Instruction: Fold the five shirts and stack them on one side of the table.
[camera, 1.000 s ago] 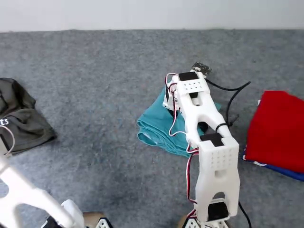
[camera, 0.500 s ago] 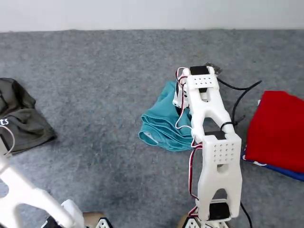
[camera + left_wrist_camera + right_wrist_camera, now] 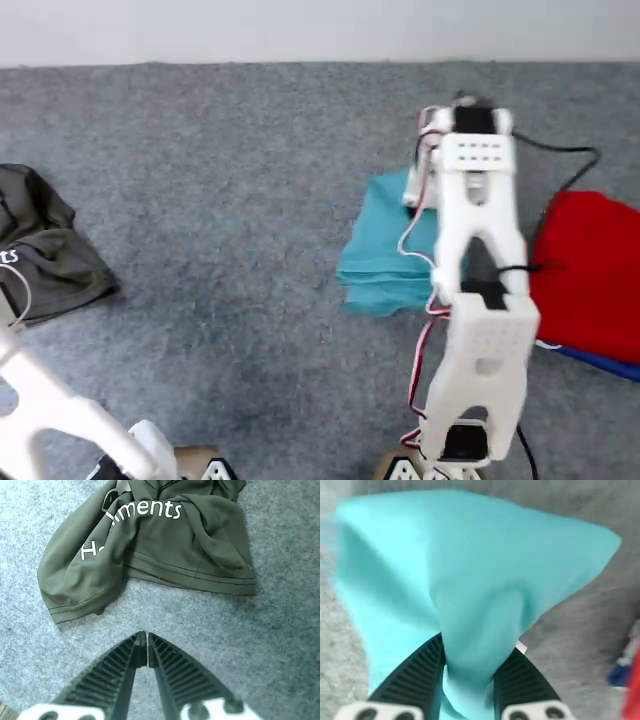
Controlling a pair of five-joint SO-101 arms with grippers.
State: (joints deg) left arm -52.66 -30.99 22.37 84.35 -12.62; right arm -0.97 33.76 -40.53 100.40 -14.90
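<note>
The teal shirt [image 3: 385, 262] was folded and being lifted off the table [image 3: 220, 180], right of the middle and just beside the red shirt [image 3: 590, 270]. Your right hand [image 3: 467, 680] was pinching it: a thick fold of teal cloth was bunched between the two black ribbed fingers [image 3: 415, 672], and the rest of the shirt spread out beyond them. From above, your right arm [image 3: 478, 300] stretched out from the near edge and covered the side of the teal shirt nearest the red one.

The red shirt was folded flat near the table's right edge. It sat on top of a blue shirt [image 3: 600, 360], of which you could see a strip sticking out along the near side.

Well apart from these, at the far left of the table, the dark green shirt [image 3: 150, 545] lay crumpled and unfolded, with white lettering across it and one hem turned towards your left hand [image 3: 147, 652]. That hand was pressed together with nothing between its fingers, near that hem and not touching the cloth. Your left arm [image 3: 50, 410] showed at the near left corner.
</note>
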